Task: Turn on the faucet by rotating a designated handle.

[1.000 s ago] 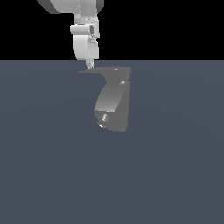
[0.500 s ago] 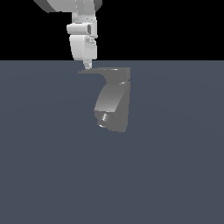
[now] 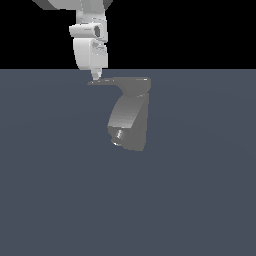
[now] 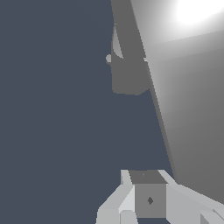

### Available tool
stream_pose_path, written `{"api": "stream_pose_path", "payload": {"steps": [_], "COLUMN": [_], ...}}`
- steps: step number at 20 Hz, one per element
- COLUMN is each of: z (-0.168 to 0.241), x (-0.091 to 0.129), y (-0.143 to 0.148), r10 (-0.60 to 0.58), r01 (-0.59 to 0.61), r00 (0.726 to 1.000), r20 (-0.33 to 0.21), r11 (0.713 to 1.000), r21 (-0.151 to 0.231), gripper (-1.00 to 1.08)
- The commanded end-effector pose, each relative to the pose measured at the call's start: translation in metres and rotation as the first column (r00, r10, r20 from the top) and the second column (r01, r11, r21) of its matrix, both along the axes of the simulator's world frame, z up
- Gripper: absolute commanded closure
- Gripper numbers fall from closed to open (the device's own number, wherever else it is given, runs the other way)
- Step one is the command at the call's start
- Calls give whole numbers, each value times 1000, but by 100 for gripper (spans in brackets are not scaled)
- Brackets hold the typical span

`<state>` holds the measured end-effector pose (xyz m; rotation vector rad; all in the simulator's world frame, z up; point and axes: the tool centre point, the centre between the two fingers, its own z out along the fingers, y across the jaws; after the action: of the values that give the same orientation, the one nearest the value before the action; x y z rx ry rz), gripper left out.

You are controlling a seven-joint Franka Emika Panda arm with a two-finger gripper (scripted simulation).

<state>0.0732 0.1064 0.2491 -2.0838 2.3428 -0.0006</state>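
Since the earlier pictures, the arm point(image 3: 90, 47) has slid a little toward the exterior view's left, and the gripper point(image 3: 95, 76) now sits near the pointed tip of the handle point(image 3: 117, 81) instead of farther in along it. The handle has also turned a little.

The faucet point(image 3: 129, 120) is a chunky grey block a bit above the middle of the exterior view. It curves down to a tiny shiny nozzle point(image 3: 118, 135) at its lower end. The flat dark handle lies across its top and sticks out to the exterior view's left, getting thin at the end.

The white arm comes down from the top of the exterior view. Its tip looks like it touches the top of the handle close to the point. From this side the fingers look like one thin piece, so I cannot tell if they are apart or together.

In the wrist view, the gripper point(image 4: 146, 199) shows at the bottom edge, and a bright grey face of the faucet point(image 4: 188, 100) fills the upper right. The floor point(image 3: 50, 190) is flat dark blue-grey.
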Motion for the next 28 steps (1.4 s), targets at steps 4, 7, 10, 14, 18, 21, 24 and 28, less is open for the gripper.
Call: {"api": "stream_pose_path", "payload": {"steps": [4, 7, 10, 14, 18, 21, 24, 28], "z": [0, 0, 0, 0, 0, 0, 0, 0], "x": [-16, -25, -34, -45, -57, -67, -65, -76], "y": [-4, -3, -1, 1, 4, 6, 1, -6], "r10": [-10, -10, -10, -10, -10, -10, -13, -12], "r01": [10, 10, 10, 10, 10, 10, 13, 12], "r00": [1000, 1000, 1000, 1000, 1000, 1000, 1000, 1000], "r20": [-5, -5, -5, -5, -5, -5, -1, -2], "r11": [1000, 1000, 1000, 1000, 1000, 1000, 1000, 1000], "r21": [-4, -4, -4, -4, -4, -4, -4, -4], "gripper": [108, 108, 108, 108, 108, 108, 108, 108]}}
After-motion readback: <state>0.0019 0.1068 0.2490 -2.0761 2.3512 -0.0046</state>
